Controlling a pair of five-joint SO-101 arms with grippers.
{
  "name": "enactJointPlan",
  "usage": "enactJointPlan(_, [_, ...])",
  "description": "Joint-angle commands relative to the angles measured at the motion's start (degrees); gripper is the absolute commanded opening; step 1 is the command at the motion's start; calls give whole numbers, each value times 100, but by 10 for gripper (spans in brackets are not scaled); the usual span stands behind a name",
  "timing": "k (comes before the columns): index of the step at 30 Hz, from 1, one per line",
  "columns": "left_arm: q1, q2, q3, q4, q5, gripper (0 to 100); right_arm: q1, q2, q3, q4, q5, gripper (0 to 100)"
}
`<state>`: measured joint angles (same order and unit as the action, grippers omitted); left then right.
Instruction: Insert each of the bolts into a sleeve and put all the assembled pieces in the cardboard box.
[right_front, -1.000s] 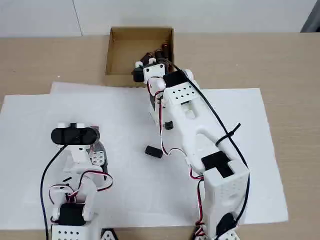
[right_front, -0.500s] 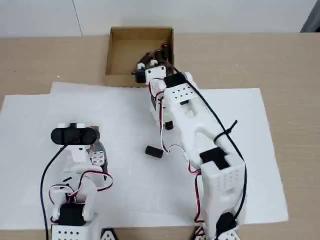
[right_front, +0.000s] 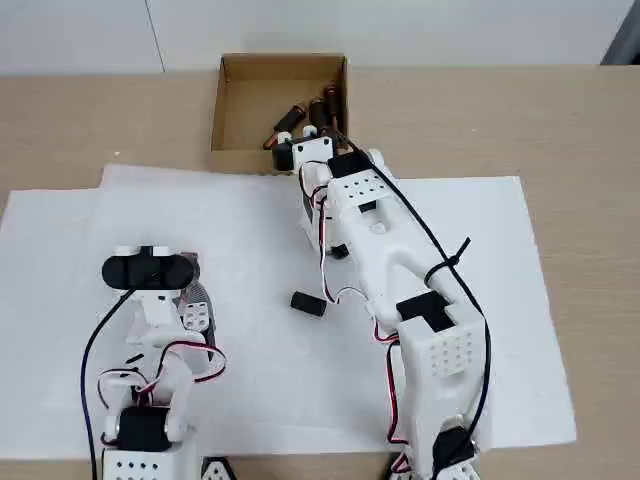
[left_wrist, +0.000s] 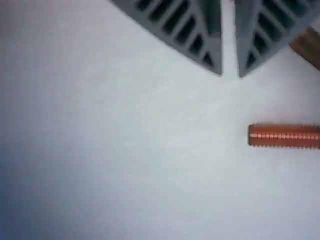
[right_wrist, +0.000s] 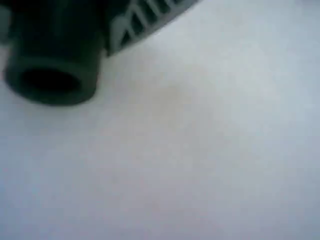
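Three assembled bolt-and-sleeve pieces lie in the cardboard box at the table's far edge. My right arm stretches toward the box. Its gripper hangs low over the paper, shut on a black sleeve whose open end faces the wrist camera; this held sleeve peeks out beside the arm. Another black sleeve lies loose on the paper. My left gripper is shut with a thin gap and holds nothing. It hovers just beside a copper bolt on the paper.
A large white paper sheet covers the wooden table. The box's front wall stands just beyond the paper's far edge. The left arm's base sits at the near left.
The right arm's elbow and upper links have shifted slightly left and toward the box. The held sleeve has barely moved. The left arm has kept still.
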<state>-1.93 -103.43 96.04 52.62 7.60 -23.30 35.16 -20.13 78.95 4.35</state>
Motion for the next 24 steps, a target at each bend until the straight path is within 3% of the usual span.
enactJointPlan(1, [-26,-53,-40,18,-35,6,40,84,0,-101,44,3])
enactJointPlan(16, [-26,-53,-40,18,-35,6,57,-2202,0,1218,53,3])
enactJointPlan(24, [-26,-53,-40,18,-35,6,470,-3213,264,1807,-176,4])
